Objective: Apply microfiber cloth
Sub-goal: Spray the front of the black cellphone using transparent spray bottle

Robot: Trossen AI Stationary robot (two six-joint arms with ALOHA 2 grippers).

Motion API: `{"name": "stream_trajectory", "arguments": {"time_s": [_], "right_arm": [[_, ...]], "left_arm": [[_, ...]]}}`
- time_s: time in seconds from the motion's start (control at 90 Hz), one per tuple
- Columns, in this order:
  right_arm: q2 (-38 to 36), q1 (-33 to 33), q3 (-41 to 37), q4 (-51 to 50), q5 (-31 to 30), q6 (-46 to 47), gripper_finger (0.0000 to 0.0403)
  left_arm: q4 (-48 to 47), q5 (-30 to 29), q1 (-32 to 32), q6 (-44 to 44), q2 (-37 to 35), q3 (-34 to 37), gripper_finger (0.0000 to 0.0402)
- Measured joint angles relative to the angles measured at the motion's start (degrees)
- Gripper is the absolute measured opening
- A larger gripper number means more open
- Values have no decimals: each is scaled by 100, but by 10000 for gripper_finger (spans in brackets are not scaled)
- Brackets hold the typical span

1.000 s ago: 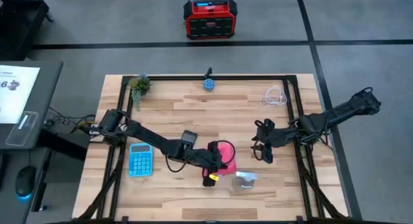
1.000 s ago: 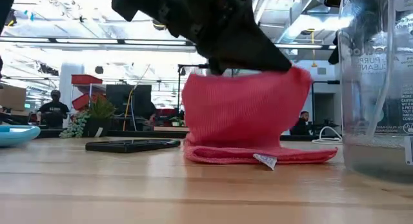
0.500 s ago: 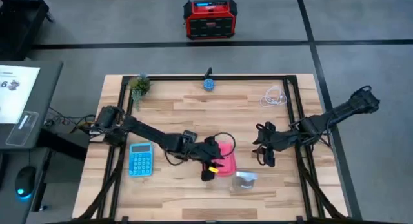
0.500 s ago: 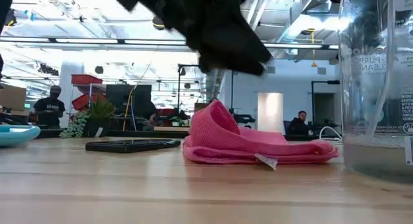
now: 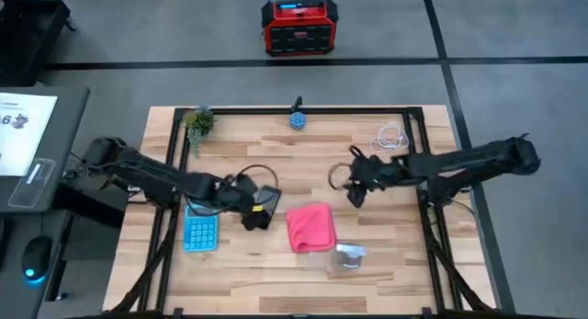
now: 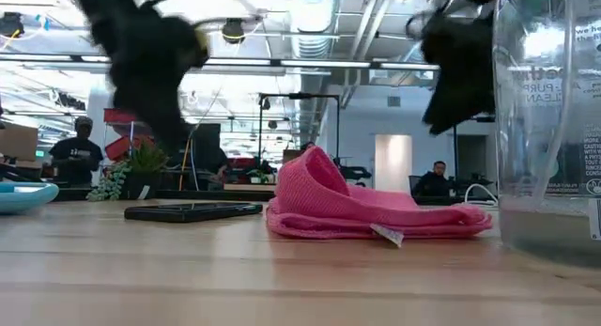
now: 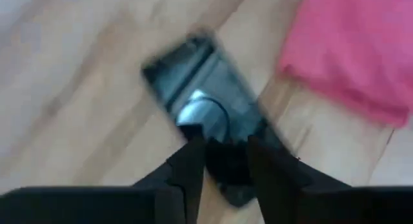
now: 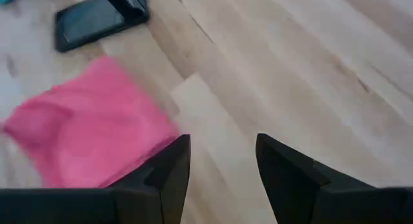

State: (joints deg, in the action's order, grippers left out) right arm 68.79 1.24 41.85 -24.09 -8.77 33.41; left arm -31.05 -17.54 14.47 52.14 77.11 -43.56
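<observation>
High view: the cloth (image 5: pixel 310 227) lies on the bench (image 5: pixel 276 163), between the left end effector (image 5: pixel 254 215) and the right end effector (image 5: pixel 355 192), touching neither. Left wrist view: fingers apart over the phone (image 7: pixel 206 117). Right wrist view: fingers apart, empty.

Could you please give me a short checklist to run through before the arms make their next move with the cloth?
1. Microfiber cloth released and lying on the table: ok.
2. Cloth lies flat: not ok; the low view shows one end humped up.
3. Left gripper clear of the cloth: ok; it is over the black phone, fingers slightly apart with nothing between them.
4. Right gripper empty and open: ok; it is off to the cloth's right, apart from it.
5. Phone not covered by the cloth: ok; a gap shows between them.
6. Clear container apart from the cloth: cannot tell; they look very close.
</observation>
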Motion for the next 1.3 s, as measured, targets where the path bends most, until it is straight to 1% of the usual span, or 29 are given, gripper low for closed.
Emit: {"name": "stream_trajectory", "arguments": {"time_s": [0.089,0.144,0.233,0.311,0.4,0.556,0.778,0.9,1.011,1.089,1.156,1.211,1.3], "right_arm": [[490,400,2,564,551,-157,164],[811,576,2,822,763,-139,164],[1260,757,7,1024,824,319,164],[1664,825,5,1008,827,390,164],[2044,834,-2,1207,843,411,164],[2569,830,4,1901,1145,556,164],[2973,823,15,2861,1479,671,164],[3002,821,9,3095,1516,714,164],[3001,836,9,3078,1593,728,165],[2999,836,9,3072,1615,690,170],[2999,836,9,3085,1627,647,179],[3000,839,9,3126,1653,621,190],[3005,884,-2,3271,1770,597,208]], "left_arm": [[400,53,32,414,-18,606,68],[765,50,59,647,23,897,59],[1428,52,57,865,185,1292,47],[2146,4,57,915,424,1511,37],[3036,-34,-25,738,785,1545,26],[4623,43,-343,168,1489,1491,8],[5797,118,-893,-533,2315,1104,1],[5773,113,-1055,-921,2403,860,0],[5477,160,-1098,-1100,2206,744,0],[5024,376,-1085,-1109,1962,744,0],[4540,549,-991,-1114,1687,744,0],[4094,564,-814,-1178,1451,744,0],[3642,589,-458,-1160,1205,744,0]]}}
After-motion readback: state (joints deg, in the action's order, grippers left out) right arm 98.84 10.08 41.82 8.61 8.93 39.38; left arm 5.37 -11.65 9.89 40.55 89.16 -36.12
